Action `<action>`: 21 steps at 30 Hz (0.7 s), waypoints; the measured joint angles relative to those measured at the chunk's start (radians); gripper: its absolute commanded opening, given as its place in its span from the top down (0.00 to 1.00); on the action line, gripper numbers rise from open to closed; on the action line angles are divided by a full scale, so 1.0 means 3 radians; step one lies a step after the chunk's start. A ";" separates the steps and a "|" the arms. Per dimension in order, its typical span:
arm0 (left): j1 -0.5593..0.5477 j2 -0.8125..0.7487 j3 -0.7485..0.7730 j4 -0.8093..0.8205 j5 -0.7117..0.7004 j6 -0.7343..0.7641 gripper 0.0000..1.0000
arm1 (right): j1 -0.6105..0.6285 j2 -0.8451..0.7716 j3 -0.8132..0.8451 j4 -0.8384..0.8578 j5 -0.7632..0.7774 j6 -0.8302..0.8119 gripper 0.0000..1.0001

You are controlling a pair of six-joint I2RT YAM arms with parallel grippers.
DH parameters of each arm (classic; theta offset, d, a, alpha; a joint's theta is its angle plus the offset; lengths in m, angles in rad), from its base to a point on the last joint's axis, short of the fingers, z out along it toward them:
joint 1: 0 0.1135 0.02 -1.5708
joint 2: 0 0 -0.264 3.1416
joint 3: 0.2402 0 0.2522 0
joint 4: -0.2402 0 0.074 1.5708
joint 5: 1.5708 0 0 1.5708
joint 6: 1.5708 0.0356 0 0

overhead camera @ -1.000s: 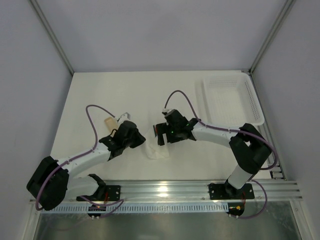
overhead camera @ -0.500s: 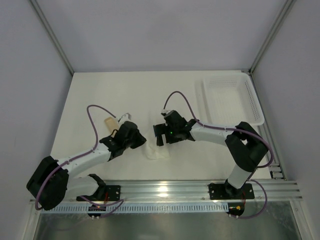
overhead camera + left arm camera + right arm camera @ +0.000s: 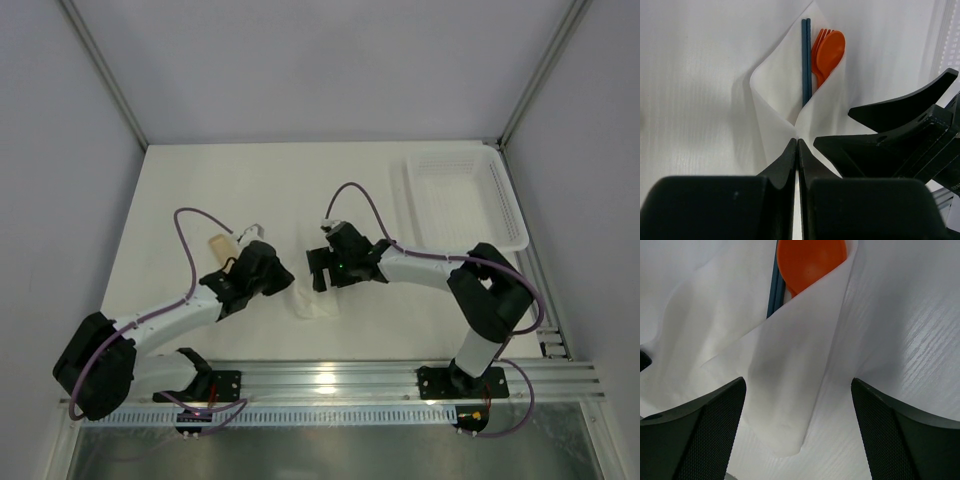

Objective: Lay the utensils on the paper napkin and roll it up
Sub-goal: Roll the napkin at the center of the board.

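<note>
Napkin [image 3: 315,303] lies on the table [image 3: 250,180] between the two grippers, its sides folded over into a cone. Inside the fold is an orange spoon [image 3: 831,47] stacked on an orange fork [image 3: 820,35], with two blue sticks [image 3: 806,65] just beside them. Their tops stick out of the napkin's open end.

Left gripper [image 3: 797,147]: jaws fully closed, tips at the napkin's raised left edge. Whether paper is pinched cannot be told.

Right gripper [image 3: 797,382]: jaws wide, one finger over the napkin, the other beyond its right edge, gripping nothing.

Basket [image 3: 518,232] stands well apart from the napkin, to its far right.
</note>
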 measured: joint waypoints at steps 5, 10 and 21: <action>0.0000 -0.0009 0.0004 -0.0033 -0.0011 -0.0009 1.00 | 0.0000 -0.0128 -0.0067 -0.0039 0.0020 0.0001 0.31; 0.0000 -0.0041 0.0004 -0.0064 -0.0037 -0.0013 1.00 | 0.0004 -0.0467 -0.0259 0.0019 -0.0103 0.0011 0.64; -0.0032 -0.0042 0.0036 -0.0078 -0.0047 -0.0023 1.00 | 0.0022 -0.0393 -0.0362 0.0507 -0.0633 0.0125 0.96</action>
